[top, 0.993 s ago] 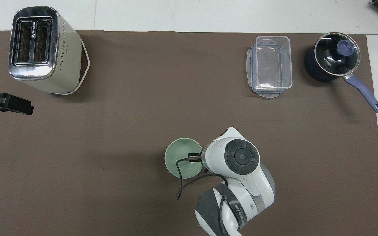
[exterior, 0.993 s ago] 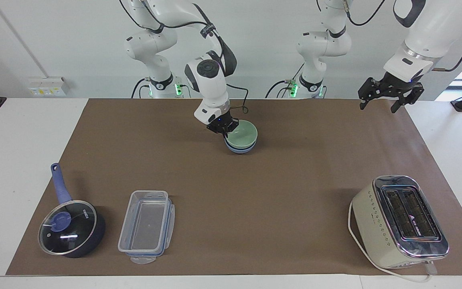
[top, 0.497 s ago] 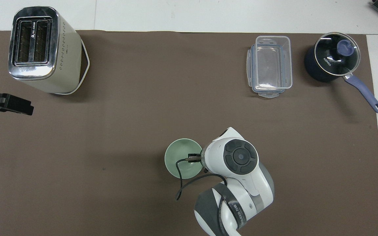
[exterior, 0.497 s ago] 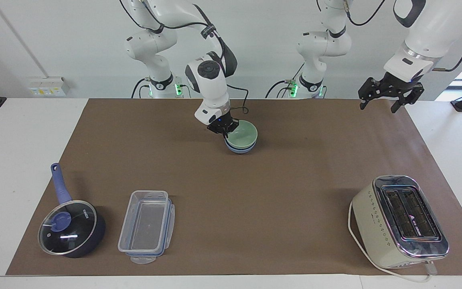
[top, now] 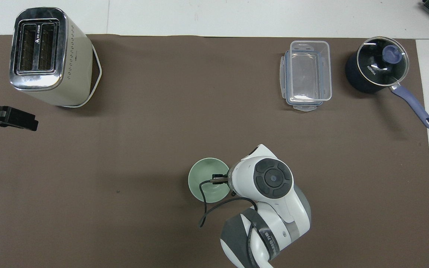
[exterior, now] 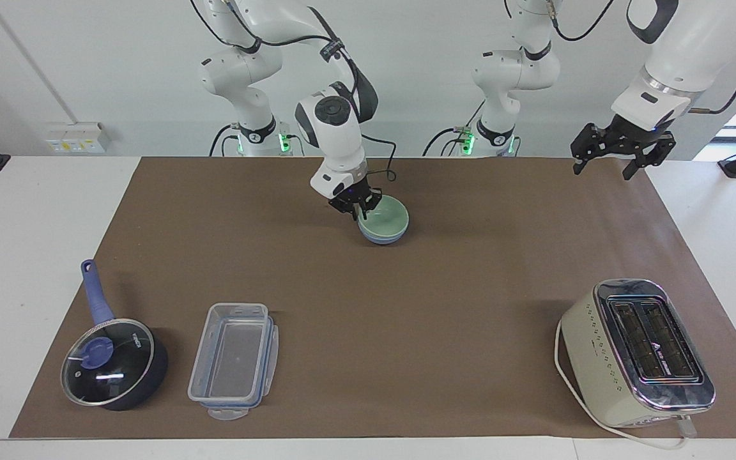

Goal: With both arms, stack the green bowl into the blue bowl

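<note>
Facing view alone shows blue bowl (exterior: 382, 238) under green bowl (exterior: 385, 218).

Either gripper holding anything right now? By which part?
Left gripper, raised: open, nothing. Right gripper is at the rim of the small pale mint-green bowl; whether it grips cannot be told.

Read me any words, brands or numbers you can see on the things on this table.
"KONKA": on the glass lid of the saucepan.
Toaster: a triangle logo with small lettering between the slots, too small to read.
Right arm's grey band: printed lettering, not readable.
Plastic box, green bowl: no text.
</note>
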`<state>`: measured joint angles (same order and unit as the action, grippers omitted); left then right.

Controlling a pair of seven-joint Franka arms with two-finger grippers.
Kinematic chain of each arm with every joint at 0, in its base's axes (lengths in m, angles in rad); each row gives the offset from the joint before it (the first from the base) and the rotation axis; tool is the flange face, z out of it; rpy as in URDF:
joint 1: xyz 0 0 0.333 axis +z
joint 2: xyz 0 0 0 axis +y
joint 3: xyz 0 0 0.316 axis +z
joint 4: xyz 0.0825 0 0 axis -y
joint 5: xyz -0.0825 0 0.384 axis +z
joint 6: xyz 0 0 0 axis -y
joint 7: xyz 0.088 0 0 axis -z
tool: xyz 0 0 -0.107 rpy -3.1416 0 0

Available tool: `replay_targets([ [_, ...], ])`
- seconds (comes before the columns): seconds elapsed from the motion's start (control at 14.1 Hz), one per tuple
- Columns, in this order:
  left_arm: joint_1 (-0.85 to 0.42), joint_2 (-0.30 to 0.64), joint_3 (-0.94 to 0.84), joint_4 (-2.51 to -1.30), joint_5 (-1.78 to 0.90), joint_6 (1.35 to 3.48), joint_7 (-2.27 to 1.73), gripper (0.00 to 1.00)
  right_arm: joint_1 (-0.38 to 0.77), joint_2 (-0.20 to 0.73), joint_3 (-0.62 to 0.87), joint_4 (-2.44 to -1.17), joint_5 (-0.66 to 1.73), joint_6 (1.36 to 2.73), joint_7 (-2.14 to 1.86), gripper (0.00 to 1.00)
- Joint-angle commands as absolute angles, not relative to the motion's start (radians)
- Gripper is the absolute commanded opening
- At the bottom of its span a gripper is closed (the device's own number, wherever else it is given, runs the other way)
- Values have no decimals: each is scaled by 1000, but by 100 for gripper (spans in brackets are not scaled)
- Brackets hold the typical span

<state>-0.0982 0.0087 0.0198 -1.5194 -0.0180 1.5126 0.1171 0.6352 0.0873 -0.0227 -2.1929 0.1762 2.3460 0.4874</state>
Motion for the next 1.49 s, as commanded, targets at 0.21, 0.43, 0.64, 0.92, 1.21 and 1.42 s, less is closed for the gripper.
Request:
replay_targets([
  [0.21, -86, -2, 11, -1520, -8, 1499, 118, 100, 603, 40, -34, -2154, 175, 2339, 468, 100],
  [0.43, -86, -3, 11, -1520, -8, 1499, 118, 100, 507, -11, -34, -2116, 155, 2252, 433, 100],
  [0.64, -86, -3, 11, -1520, -8, 1499, 118, 100, 395, -52, -35, -2059, 149, 2128, 387, 100],
  [0.92, -84, -3, 11, -1520, -8, 1499, 118, 100, 273, -110, -35, -2010, 34, 1984, 351, 100],
  [1.21, -86, -3, 11, -1520, -8, 1499, 118, 100, 151, -118, -37, -1898, 28, 1853, 284, 100],
  [1.42, -86, -3, 11, -1520, -8, 1499, 118, 100, 86, -95, -34, -1786, 26, 1806, 256, 100],
])
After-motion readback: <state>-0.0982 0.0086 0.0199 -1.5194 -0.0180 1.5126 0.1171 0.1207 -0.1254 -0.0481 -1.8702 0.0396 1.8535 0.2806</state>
